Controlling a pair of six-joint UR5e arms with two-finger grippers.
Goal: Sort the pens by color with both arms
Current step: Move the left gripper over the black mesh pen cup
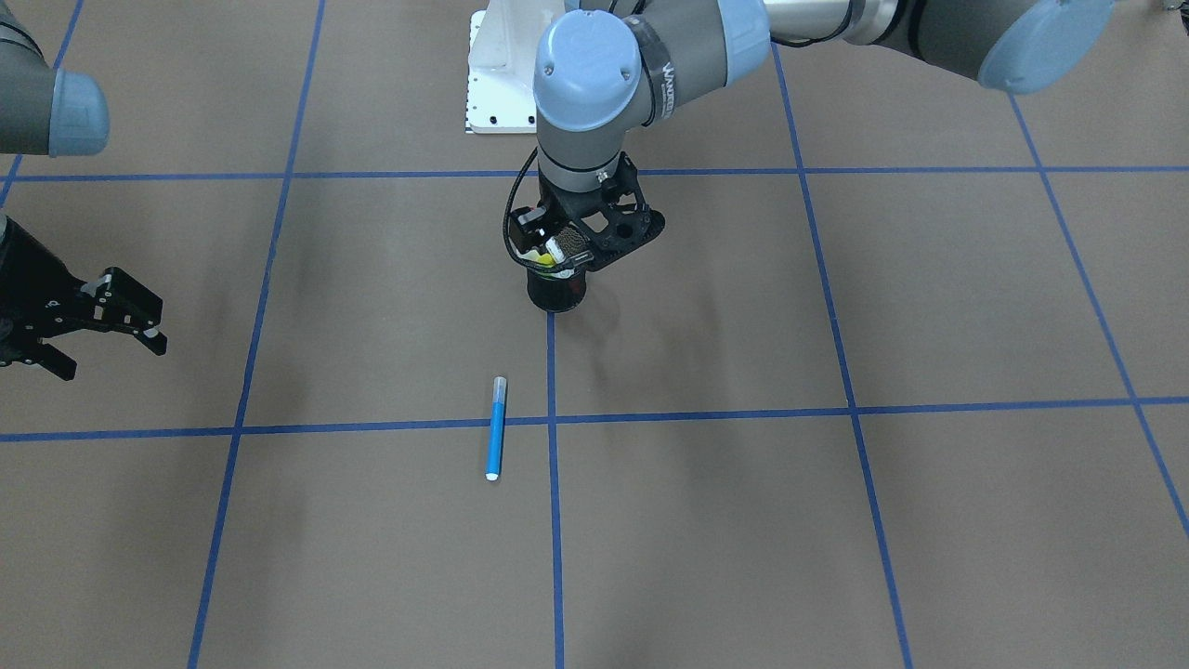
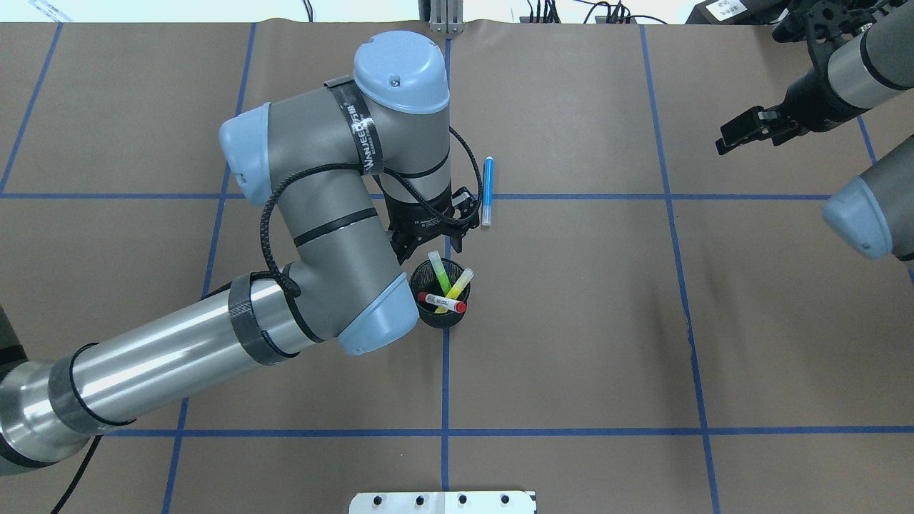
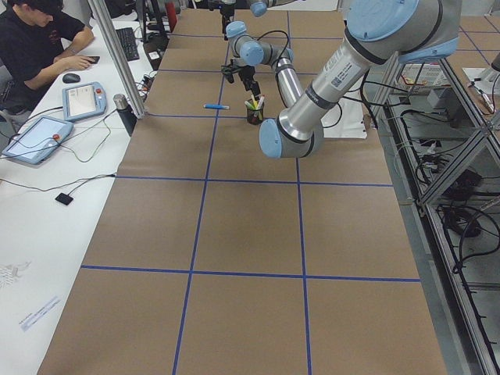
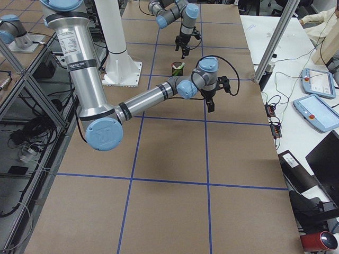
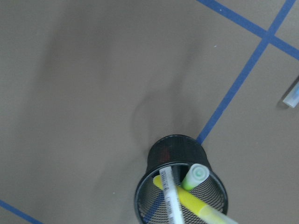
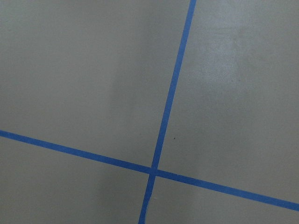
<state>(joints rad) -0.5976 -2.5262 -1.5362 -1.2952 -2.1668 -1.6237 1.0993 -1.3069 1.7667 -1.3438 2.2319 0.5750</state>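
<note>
A blue pen (image 1: 497,427) lies flat on the brown table, on a tape line; it also shows in the overhead view (image 2: 488,191). A black mesh cup (image 1: 555,293) holds a green pen (image 2: 438,271), a yellow pen (image 2: 459,287) and a white pen with a red cap (image 2: 441,302). My left gripper (image 2: 432,241) hangs just over the cup's near side, open and empty. Its wrist view looks down on the cup (image 5: 180,156) and the pens in it. My right gripper (image 1: 111,351) is open and empty, far off to the side above bare table.
Blue tape lines divide the table into squares. The white base plate (image 1: 497,84) sits behind the cup. In the exterior left view, a person (image 3: 35,39) sits at a side desk with tablets.
</note>
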